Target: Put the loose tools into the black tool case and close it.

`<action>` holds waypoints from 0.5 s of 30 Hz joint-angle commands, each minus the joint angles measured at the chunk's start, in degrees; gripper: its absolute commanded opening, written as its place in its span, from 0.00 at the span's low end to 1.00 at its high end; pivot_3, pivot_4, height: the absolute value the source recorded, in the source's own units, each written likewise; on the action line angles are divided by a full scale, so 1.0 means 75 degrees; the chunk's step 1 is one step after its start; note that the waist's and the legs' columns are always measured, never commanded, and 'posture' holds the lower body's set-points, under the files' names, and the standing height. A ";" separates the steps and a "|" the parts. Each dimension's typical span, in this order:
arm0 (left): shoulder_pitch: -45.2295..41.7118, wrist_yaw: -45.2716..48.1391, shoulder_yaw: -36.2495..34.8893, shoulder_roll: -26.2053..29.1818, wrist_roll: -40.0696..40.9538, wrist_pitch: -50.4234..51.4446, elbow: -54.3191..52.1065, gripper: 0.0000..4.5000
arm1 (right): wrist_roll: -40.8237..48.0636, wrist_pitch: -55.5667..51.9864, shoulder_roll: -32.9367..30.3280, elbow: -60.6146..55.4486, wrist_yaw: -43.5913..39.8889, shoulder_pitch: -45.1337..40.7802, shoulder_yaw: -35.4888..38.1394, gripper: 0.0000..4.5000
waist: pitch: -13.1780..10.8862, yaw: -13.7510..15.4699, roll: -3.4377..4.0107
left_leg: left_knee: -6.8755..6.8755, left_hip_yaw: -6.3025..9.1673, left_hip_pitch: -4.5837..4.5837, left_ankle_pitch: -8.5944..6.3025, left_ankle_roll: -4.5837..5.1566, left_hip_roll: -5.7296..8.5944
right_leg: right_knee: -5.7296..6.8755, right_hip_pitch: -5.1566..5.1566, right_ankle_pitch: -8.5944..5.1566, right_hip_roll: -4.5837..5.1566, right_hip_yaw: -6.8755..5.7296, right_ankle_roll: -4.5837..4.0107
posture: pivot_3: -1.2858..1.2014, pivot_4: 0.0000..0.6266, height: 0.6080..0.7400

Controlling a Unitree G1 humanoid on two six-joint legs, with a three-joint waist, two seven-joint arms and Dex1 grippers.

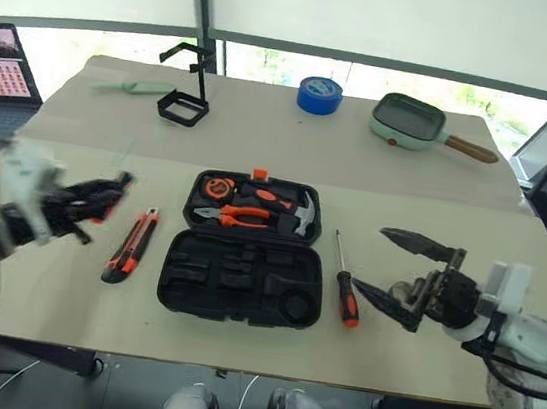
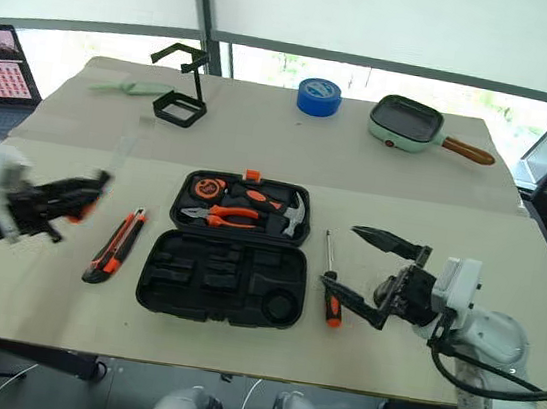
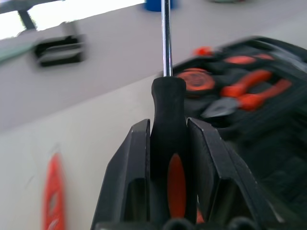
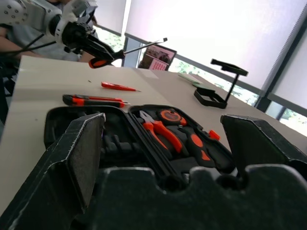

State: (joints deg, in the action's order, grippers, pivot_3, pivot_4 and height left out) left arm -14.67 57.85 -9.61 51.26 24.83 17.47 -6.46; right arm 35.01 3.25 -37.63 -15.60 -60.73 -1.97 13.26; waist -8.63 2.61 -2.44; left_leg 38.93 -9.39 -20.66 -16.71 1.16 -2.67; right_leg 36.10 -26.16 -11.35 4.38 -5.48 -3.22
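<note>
A robot's two arms hover over a work table where the black tool case (image 1: 245, 251) lies open, its empty moulded half nearest the robot. At right, the right gripper (image 1: 407, 275) hangs above the table with its fingers spread wide and nothing between them, just beside a black-and-orange screwdriver (image 1: 345, 287) lying next to the case. At left, the left gripper (image 3: 168, 143) is clamped on the handle of a second black-and-orange screwdriver (image 3: 166, 115), its steel shaft pointing away from the fingers, lifted off the table. An orange-black utility knife (image 1: 131, 244) lies between that arm and the case. The case's far half holds orange-handled pliers (image 1: 239, 218), a hammer (image 1: 288, 209) and a tape measure (image 1: 218, 188). Farther back stand a black wire-frame stand (image 1: 188, 87), a blue tape roll (image 1: 319, 95) and a small green pan (image 1: 412, 122).
</note>
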 commanded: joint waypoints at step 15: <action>-0.3515 0.2048 0.2641 -0.1664 -0.1569 -0.1161 0.3207 0.16 | -0.0344 0.0303 0.0219 -0.0638 0.0500 0.0784 0.0342 1.00 | -0.0001 -0.0273 0.0000 | 0.0036 0.0001 -0.0030 0.0053 0.0069 -0.0001 | 0.0000 -0.0007 -0.0005 -0.0041 0.0003 0.0026 | 0.52 0.24 1.00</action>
State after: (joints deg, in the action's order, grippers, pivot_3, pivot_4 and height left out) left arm -38.73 72.31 10.35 38.68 13.61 10.08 16.98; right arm 32.64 3.59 -36.41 -17.97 -57.91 3.62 14.42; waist -8.64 0.56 -2.44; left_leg 39.22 -9.35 -20.89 -16.31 1.69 -2.67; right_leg 36.11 -26.20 -11.38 4.08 -5.47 -3.01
